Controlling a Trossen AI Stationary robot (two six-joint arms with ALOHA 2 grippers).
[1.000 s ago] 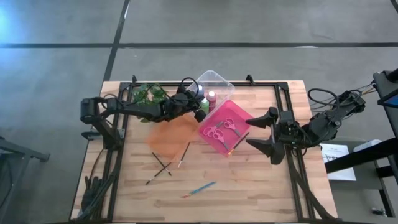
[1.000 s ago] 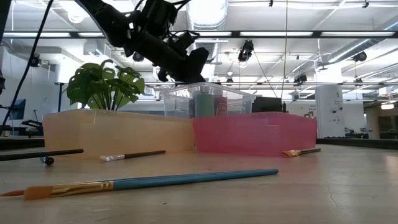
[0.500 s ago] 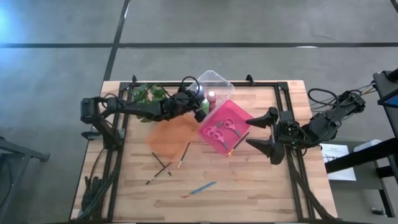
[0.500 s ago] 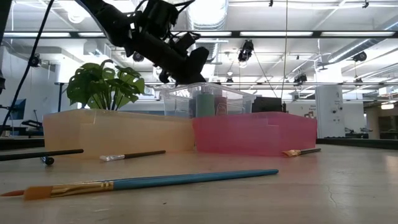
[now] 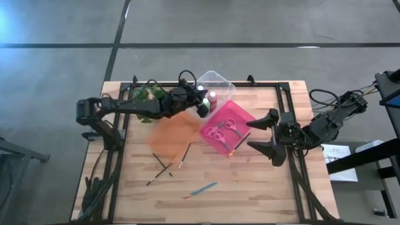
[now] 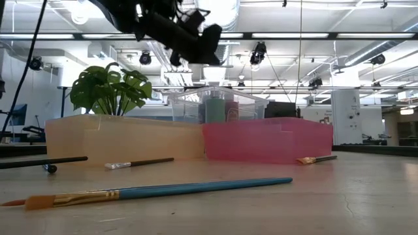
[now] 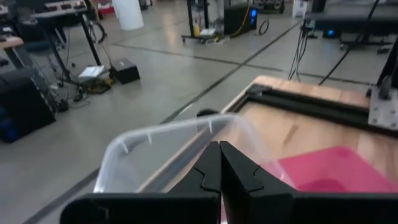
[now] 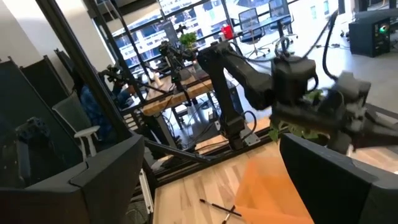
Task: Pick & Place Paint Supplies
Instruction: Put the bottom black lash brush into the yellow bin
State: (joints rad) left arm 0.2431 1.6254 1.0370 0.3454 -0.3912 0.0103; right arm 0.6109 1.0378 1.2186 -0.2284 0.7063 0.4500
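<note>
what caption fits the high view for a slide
Left gripper hovers shut beside the clear tray; right gripper waits open near the pink tray.

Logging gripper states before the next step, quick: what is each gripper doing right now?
Left gripper: shut, holding nothing, above the clear tray.
Right gripper: open, empty, waiting near the table's right edge.

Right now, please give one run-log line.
left gripper: shut, empty, above clear tray | right gripper: open, waiting beside pink tray
</note>
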